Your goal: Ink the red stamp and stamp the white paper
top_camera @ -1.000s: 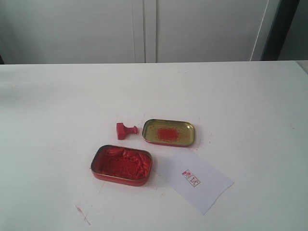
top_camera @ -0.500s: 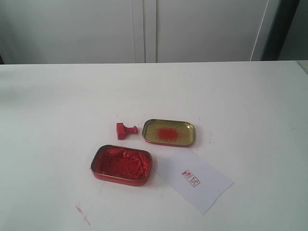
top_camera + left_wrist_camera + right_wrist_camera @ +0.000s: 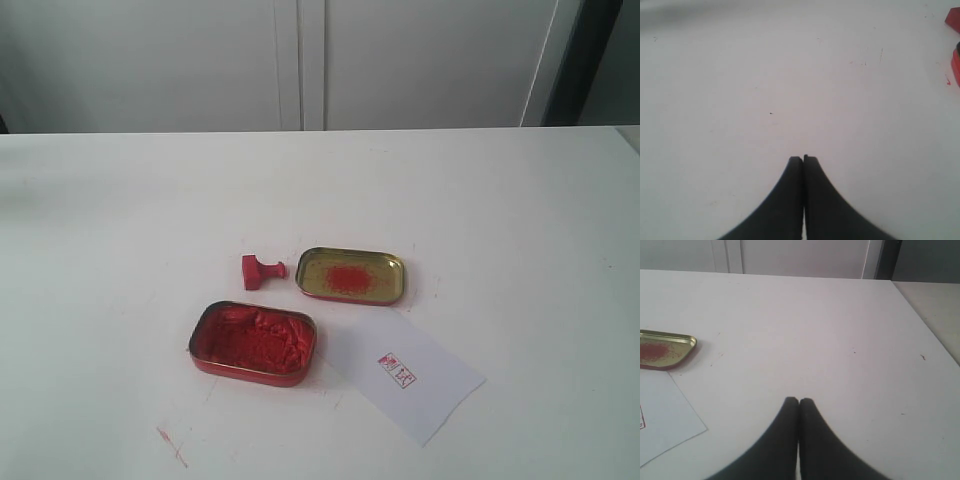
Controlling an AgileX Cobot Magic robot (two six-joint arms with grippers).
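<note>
Stamp just clear of lid

left gripper jaws pressed together, right gripper likewise

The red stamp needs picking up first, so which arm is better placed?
Probably left. In the exterior view the red stamp lies left of the gold lid, on the left arm's side; the right wrist view shows lid and paper, not the stamp.

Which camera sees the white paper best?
The exterior view: the whole white paper shows there, with its red print. The right wrist view catches only part of the paper, cut off at the picture's edge. The left wrist view shows none of it.
</note>
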